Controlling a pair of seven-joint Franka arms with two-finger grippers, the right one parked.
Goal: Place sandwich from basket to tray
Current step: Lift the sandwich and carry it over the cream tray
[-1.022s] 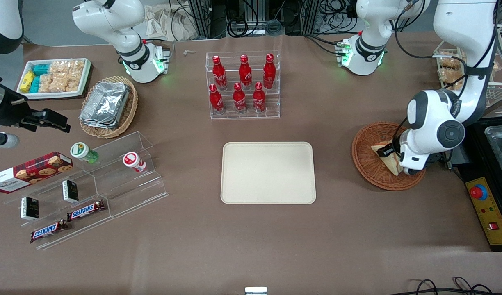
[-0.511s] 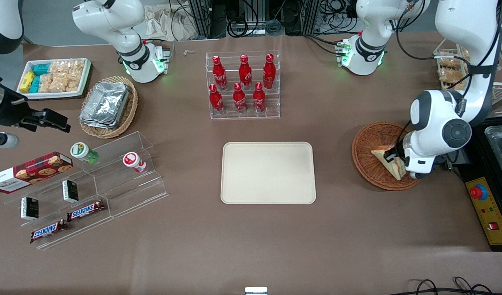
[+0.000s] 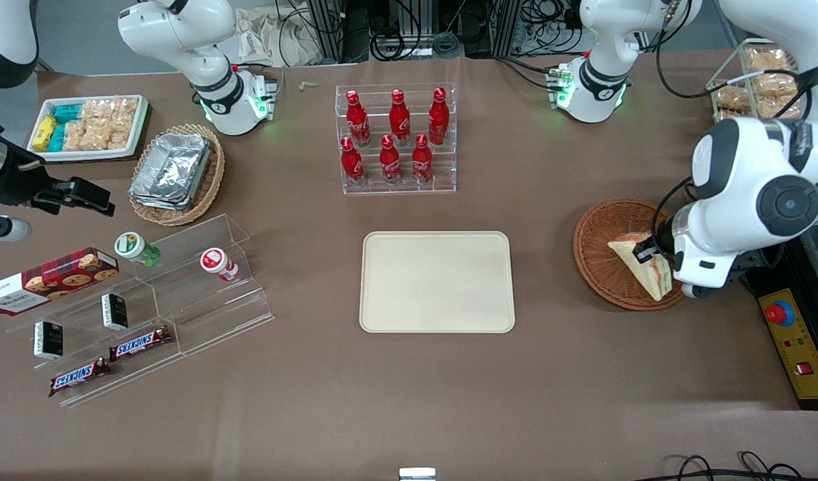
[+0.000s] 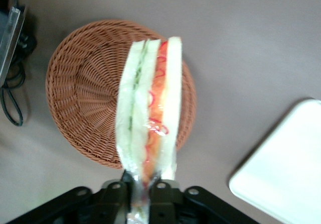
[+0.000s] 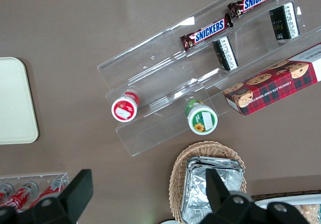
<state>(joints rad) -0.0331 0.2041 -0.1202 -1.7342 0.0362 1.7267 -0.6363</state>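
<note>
I had the hand clamped on the sandwich, lifted above the basket. Carrying was the step; next I needed to cross to the tray.

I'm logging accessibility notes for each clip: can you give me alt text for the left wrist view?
The gripper holds the sandwich by one corner, its jaws shut on it, with the red and green filling showing along the cut edge. The wedge hangs above the round wicker basket, which sits on the brown table, and a corner of the cream tray shows nearby.
</note>
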